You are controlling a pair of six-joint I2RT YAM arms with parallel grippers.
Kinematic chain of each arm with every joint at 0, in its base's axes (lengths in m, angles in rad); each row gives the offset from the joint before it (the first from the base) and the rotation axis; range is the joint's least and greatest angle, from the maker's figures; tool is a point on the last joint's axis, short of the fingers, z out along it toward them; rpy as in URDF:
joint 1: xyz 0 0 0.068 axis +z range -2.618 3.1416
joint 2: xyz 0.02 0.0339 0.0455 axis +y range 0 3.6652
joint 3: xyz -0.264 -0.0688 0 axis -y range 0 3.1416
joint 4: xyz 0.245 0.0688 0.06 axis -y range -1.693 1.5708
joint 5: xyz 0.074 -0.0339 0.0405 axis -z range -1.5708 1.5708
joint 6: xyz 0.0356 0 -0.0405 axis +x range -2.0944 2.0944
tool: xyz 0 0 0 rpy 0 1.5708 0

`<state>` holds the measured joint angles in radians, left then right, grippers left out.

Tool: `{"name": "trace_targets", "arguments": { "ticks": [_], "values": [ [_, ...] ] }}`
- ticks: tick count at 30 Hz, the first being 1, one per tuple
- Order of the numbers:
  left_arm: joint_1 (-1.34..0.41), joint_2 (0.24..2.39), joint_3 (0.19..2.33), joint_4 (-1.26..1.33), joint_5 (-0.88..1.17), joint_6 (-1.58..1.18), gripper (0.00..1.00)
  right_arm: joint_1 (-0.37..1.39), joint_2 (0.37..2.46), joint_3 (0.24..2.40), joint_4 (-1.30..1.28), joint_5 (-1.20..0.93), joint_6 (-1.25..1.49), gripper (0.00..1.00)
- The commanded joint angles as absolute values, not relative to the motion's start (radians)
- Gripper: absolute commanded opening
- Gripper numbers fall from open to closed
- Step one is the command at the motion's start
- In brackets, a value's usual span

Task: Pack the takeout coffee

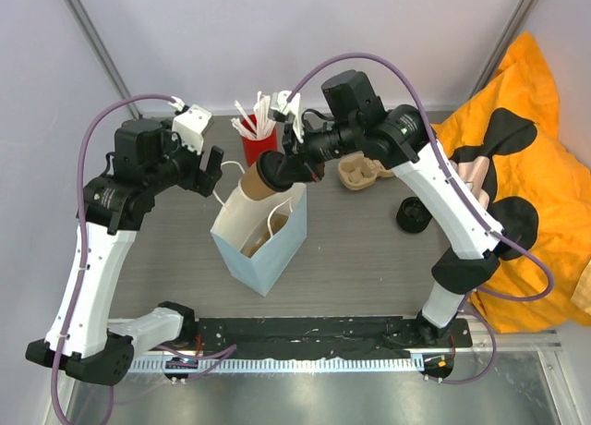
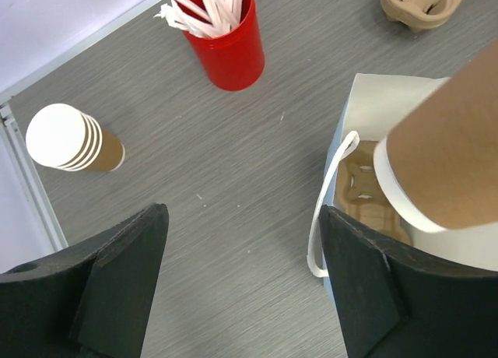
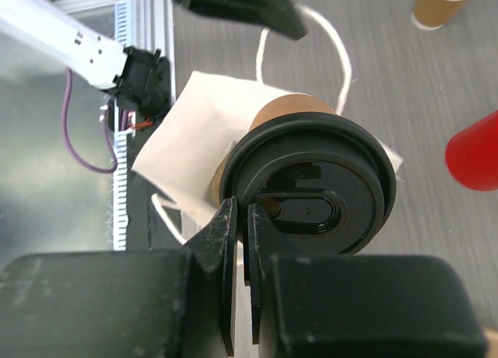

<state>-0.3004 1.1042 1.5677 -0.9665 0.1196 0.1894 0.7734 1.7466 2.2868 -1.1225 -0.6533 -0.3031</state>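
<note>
1. Pinching the black lid rim of the takeout coffee (image 1: 256,185) with the right gripper (image 3: 241,218), jaws pressed almost together; cup tilted over the mouth of the pale blue bag (image 1: 268,249).
2. Inside the bag, a moulded carrier (image 2: 362,183); at the bag's 12 o'clock, a red cup (image 1: 256,150) of white sticks (image 2: 206,8).
3. At the bag's 10 o'clock, left gripper (image 2: 243,218) spread wide, holding nothing.
4. Seen in the wrist views only: stacked kraft cups (image 2: 74,140).

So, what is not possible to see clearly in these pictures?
- The coffee cup: left wrist view, cut off by the right edge.
- What is inside the cup: right wrist view, covered by its black lid.
- Bottom of the paper bag: top view, hidden by its walls and the cup; left wrist view shows only part of a cardboard carrier inside.
</note>
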Motion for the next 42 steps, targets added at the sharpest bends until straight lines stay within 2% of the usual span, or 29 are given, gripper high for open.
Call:
{"name": "trace_targets", "arguments": {
  "ticks": [1, 15, 28, 36, 42],
  "values": [
    [-0.295, 1.109, 1.591, -0.908, 0.164, 0.172, 0.78, 0.79, 1.66, 2.235, -1.117, -0.624, -0.305, 0.01],
    [-0.295, 1.117, 1.575, -0.902, 0.207, 0.153, 0.5, 0.851, 1.798, 2.269, -1.112, -0.494, -0.33, 0.01],
    [-0.295, 1.124, 1.574, -0.893, 0.222, 0.12, 0.45, 0.936, 1.839, 2.192, -1.112, -0.405, -0.331, 0.01],
    [-0.295, 1.121, 1.562, -0.884, 0.181, 0.106, 0.36, 0.95, 1.871, 2.168, -1.12, -0.316, -0.347, 0.01],
    [-0.295, 1.117, 1.546, -0.881, 0.189, 0.103, 0.35, 0.95, 1.901, 2.183, -1.123, -0.262, -0.385, 0.01]
  ]
}}
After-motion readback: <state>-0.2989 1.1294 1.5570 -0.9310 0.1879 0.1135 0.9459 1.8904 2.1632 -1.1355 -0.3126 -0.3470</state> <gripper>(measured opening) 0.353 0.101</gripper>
